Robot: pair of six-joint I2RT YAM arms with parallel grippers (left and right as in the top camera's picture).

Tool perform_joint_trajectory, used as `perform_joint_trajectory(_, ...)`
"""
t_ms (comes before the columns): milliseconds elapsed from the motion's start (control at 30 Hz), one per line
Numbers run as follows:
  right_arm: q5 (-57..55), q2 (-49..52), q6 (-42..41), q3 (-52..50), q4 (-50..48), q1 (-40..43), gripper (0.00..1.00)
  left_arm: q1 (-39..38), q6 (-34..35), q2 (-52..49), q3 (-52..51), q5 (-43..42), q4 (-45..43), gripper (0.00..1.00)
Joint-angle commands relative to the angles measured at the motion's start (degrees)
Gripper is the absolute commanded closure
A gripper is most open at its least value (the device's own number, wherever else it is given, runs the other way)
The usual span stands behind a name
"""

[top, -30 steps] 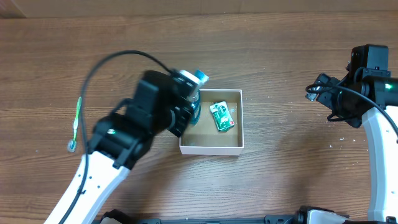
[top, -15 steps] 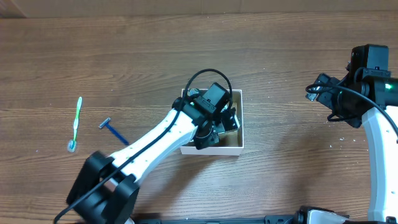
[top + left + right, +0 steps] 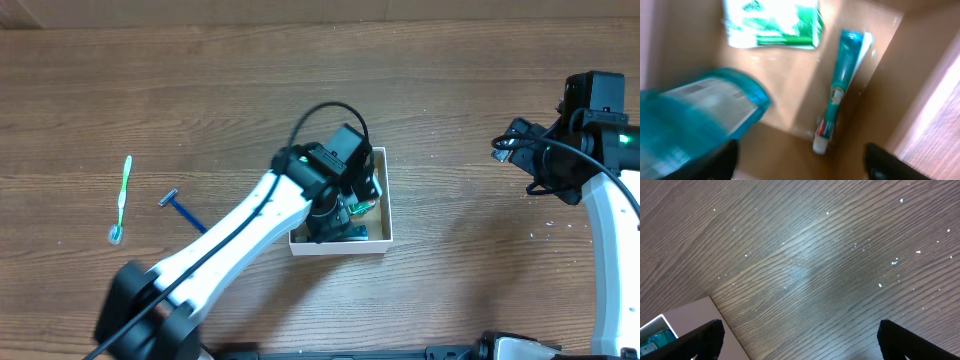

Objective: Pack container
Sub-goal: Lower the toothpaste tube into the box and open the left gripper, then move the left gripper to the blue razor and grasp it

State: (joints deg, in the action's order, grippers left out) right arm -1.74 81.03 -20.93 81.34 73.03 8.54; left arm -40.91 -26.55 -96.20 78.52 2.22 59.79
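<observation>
The container (image 3: 345, 247), white-walled with a brown inside (image 3: 790, 85), sits mid-table under my left arm. My left gripper (image 3: 338, 215) hangs inside it, open (image 3: 800, 165), with nothing between its fingers (image 3: 722, 160). A blue bottle (image 3: 695, 115), blurred, lies in the container by the left finger. A green-and-white packet (image 3: 772, 22) and a toothpaste tube (image 3: 840, 90) lie on the floor beyond. My right gripper (image 3: 505, 148) stands open (image 3: 800, 342) over bare wood at the far right, and a corner of the container (image 3: 685, 317) shows at the lower left of its view.
A green toothbrush (image 3: 122, 198) and a blue razor (image 3: 183, 210) lie on the wooden table to the left of the container. The left arm's white link crosses the table from the lower left toward the container.
My left arm swung from the container's left edge to over its inside, carrying the toothpaste tube. Its jaws have opened and the tube now lies in the container. The right arm stayed still.
</observation>
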Motion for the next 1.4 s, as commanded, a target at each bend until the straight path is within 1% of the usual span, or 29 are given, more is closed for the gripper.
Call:
perform_joint_trajectory(0,-0.09,-0.33,0.33,-0.02,-0.33,0.17,0.0,0.48,13.35,12.39,5.2,4.66,1.9,0.0)
perform_joint_trajectory(133,-0.09,-0.33,0.33,-0.02,-0.55,0.17,0.0,5.11,29.31,20.7,5.16,10.8,6.34,0.0)
perform_joint_trajectory(200,-0.09,-0.33,0.33,-0.02,-0.74,0.17,0.0,12.07,39.5,23.37,4.98,13.4,10.16,0.0)
perform_joint_trajectory(267,-0.09,-0.33,0.33,-0.02,-0.72,0.17,0.0,20.35,45.57,23.85,3.89,12.09,11.37,0.0)
perform_joint_trajectory(300,-0.09,-0.33,0.33,-0.02,-0.72,0.17,0.0,22.99,46.62,23.69,3.26,10.88,11.34,0.0)
perform_joint_trajectory(333,-0.09,-0.33,0.33,-0.02,-0.7,0.17,0.0,27.85,47.67,23.32,1.77,7.37,10.91,0.0)
perform_joint_trajectory(367,-0.09,-0.33,0.33,-0.02,-0.66,0.17,0.0,33.55,47.98,22.67,-0.9,3.04,9.31,0.0)
perform_joint_trajectory(433,-0.09,-0.33,0.33,-0.02,-0.63,0.17,0.0,40.44,48.06,21.18,-5.73,-1.99,5.51,0.0)
perform_joint_trajectory(500,-0.09,-0.33,0.33,-0.02,-0.61,0.17,0.0,46.38,48.72,18.51,-11.17,-5.38,0.79,0.0)
perform_joint_trajectory(567,-0.09,-0.33,0.33,-0.02,-0.61,0.17,0.0,49.75,48.89,14.99,-14.86,-6.51,-2.8,0.0)
perform_joint_trajectory(667,-0.09,-0.33,0.33,-0.02,-0.63,0.17,0.0,51.49,48.87,8.2,-17.16,-6.51,-6.47,0.0)
perform_joint_trajectory(733,-0.07,-0.33,0.33,-0.02,-0.61,0.17,0.0,51.36,48.89,2.47,-17.31,-6.54,-8.9,0.0)
perform_joint_trajectory(833,-0.09,-0.33,0.33,-0.02,-0.52,0.17,0.0,51.39,48.92,-3.48,-17.31,-6.75,-11.56,0.0)
perform_joint_trajectory(933,-0.09,-0.33,0.33,-0.02,-0.52,0.17,0.0,51.39,48.92,-8.46,-17.31,-6.75,-12.72,0.0)
perform_joint_trajectory(1067,-0.07,-0.33,0.33,-0.02,-0.5,0.17,0.0,51.39,48.85,-12.02,-17.31,-6.62,-13.6,0.0)
perform_joint_trajectory(1100,-0.07,-0.33,0.33,-0.02,-0.48,0.17,0.0,51.39,48.85,-12.28,-17.31,-6.54,-13.53,0.09)
perform_joint_trajectory(1133,-0.07,-0.33,0.33,-0.02,-0.48,0.17,0.0,51.39,48.85,-12.28,-17.31,-6.56,-13.51,0.12)
perform_joint_trajectory(1200,-0.07,-0.33,0.33,-0.02,-0.48,0.17,0.0,51.39,48.85,-12.28,-17.31,-6.56,-13.33,0.28)
perform_joint_trajectory(1233,-0.07,-0.33,0.33,-0.02,-0.48,0.17,0.0,51.39,48.85,-12.28,-17.31,-6.54,-13.14,0.34)
perform_joint_trajectory(1267,-0.07,-0.33,0.33,-0.02,-0.48,0.17,0.0,51.39,48.85,-12.28,-17.31,-6.56,-12.92,0.46)
perform_joint_trajectory(1300,-0.07,-0.33,0.33,-0.02,-0.48,0.17,0.0,51.39,48.85,-12.28,-17.31,-6.56,-12.76,0.52)
perform_joint_trajectory(1333,-0.07,-0.33,0.33,-0.02,-0.48,0.17,0.0,51.39,48.85,-12.28,-17.31,-6.56,-12.57,0.61)
perform_joint_trajectory(1367,-0.07,-0.33,0.33,-0.02,-0.48,0.17,0.0,51.39,48.83,-12.28,-17.29,-6.56,-12.33,0.74)
